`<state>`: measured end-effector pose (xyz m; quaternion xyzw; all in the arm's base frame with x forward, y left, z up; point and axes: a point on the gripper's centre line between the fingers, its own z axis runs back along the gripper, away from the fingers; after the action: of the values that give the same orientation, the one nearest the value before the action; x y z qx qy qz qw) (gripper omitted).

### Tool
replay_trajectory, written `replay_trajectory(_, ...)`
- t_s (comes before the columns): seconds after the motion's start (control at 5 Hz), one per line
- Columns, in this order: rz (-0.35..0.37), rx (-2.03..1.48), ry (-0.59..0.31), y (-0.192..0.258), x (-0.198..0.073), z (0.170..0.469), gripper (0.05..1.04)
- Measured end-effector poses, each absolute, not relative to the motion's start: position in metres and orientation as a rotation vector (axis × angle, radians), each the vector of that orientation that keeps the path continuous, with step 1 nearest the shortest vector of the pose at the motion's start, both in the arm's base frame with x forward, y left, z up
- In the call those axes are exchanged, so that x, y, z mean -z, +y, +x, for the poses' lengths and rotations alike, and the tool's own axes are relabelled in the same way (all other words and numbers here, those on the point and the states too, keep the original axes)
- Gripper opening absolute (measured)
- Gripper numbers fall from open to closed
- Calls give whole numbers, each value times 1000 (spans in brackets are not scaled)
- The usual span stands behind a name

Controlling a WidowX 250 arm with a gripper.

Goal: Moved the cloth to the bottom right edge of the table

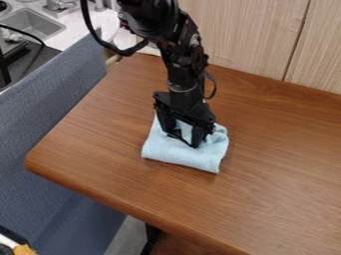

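My gripper (184,139) points down over the middle-left part of the table, its lower end against the upper part of the cloth (181,153). The light blue cloth lies folded into a rough square on the brown wooden table (279,164), with a little fabric raised around the gripper. Part of the cloth's top side is hidden behind the gripper.
A blue-grey padded panel (63,117) runs along the table's left side. Behind it at the upper left are a sink (33,24) and a pale counter. Light wood panelling (246,35) stands along the table's back edge.
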<state>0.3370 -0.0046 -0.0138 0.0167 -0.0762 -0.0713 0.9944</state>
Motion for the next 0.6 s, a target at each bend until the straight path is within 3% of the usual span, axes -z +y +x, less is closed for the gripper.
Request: replay_trajectory(0.6,-62,247,-161,-71,14,338,1001)
